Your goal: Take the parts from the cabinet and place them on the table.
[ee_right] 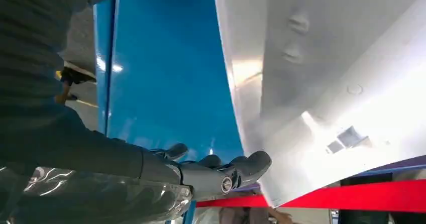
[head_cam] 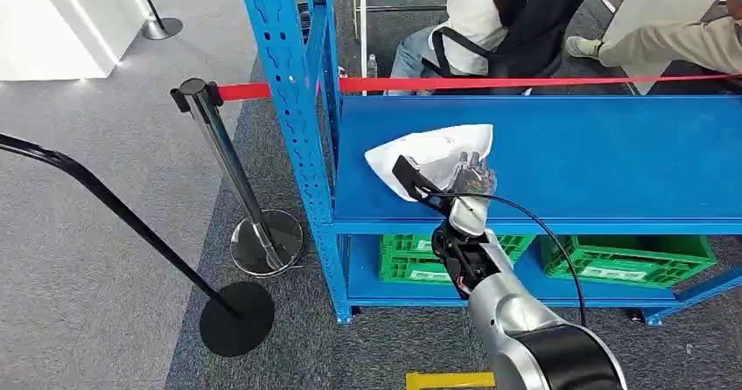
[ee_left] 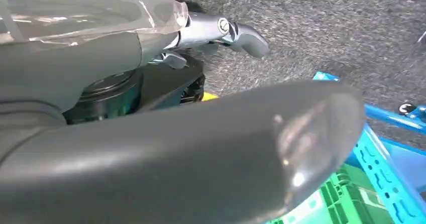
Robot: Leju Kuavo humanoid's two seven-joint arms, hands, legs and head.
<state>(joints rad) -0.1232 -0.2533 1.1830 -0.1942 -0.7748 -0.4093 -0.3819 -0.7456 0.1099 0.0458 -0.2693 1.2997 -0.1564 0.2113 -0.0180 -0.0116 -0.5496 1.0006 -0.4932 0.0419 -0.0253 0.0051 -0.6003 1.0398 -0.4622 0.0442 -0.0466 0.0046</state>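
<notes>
Two green crates [head_cam: 626, 260] sit on the blue rack's [head_cam: 560, 167] bottom shelf, contents unseen. Above, the right robot hand [head_cam: 472, 178] touches a crumpled white plastic bag [head_cam: 430, 151]; its grip cannot be told. The left robot hand [ee_left: 221, 33] hangs with fingers curled, holding nothing.

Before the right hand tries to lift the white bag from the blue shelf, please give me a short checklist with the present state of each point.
1. Right hand is at the white bag: ok, it lies over the bag's near edge.
2. Fingers closed on the bag: cannot tell; in the right wrist view they stretch beside it.
3. Bag lies fully on the blue shelf: ok.
4. Shelf around the bag free of other things: ok.
5. Left hand out of the way: ok, it hangs over the grey carpet.
6. Red barrier tape apart from the arm: ok, it runs behind the shelf.
</notes>
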